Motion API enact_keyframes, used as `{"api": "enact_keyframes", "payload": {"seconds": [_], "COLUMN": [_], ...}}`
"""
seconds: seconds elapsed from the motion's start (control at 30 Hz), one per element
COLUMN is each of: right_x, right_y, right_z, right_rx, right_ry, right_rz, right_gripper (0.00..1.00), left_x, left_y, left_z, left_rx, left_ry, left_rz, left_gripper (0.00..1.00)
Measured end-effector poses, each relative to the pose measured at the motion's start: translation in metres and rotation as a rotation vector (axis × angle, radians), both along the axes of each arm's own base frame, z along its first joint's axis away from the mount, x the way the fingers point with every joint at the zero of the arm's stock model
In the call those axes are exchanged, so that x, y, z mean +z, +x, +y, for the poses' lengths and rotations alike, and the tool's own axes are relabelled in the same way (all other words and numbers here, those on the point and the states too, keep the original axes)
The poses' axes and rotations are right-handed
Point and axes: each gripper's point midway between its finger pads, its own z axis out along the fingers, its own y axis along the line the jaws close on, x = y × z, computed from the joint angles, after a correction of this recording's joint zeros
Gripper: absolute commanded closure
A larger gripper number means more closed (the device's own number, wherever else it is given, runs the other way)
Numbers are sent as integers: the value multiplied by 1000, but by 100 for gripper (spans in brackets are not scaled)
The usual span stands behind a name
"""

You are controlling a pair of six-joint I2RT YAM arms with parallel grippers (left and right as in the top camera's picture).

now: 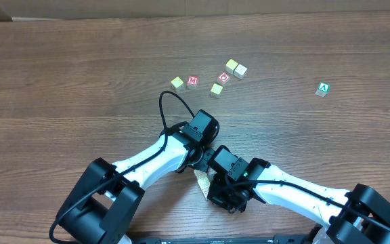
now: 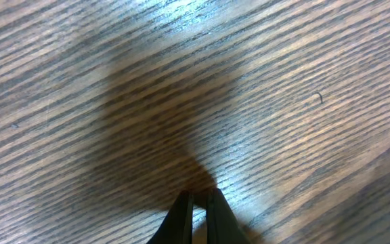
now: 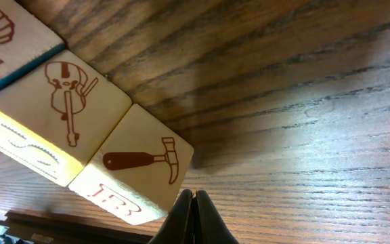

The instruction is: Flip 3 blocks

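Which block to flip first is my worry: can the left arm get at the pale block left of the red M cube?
Probably yes: only bare table lies between the left gripper and the pale block, which stands apart from the red M cube.

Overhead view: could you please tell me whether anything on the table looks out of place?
The green A cube lies alone, far right of the other cubes. Also, a row of picture blocks sits tucked beneath the folded arms, mostly hidden from above.

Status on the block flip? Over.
Left gripper, right gripper shut, empty. Three blocks in a row beside right gripper, not gripped. Nothing between them.
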Motion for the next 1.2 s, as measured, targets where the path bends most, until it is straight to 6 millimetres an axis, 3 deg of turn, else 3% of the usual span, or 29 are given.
{"api": "enact_keyframes", "payload": {"seconds": [1.2], "right_x": [2], "right_y": [-5], "right_z": [13], "right_rx": [12], "right_ry": [28], "right_rz": [-13], "right_gripper": [96], "left_x": [0], "left_y": [-2], "left_z": [0], "left_rx": [-41], "left_ry": [2], "left_rz": [3], "left_gripper": [96]}}
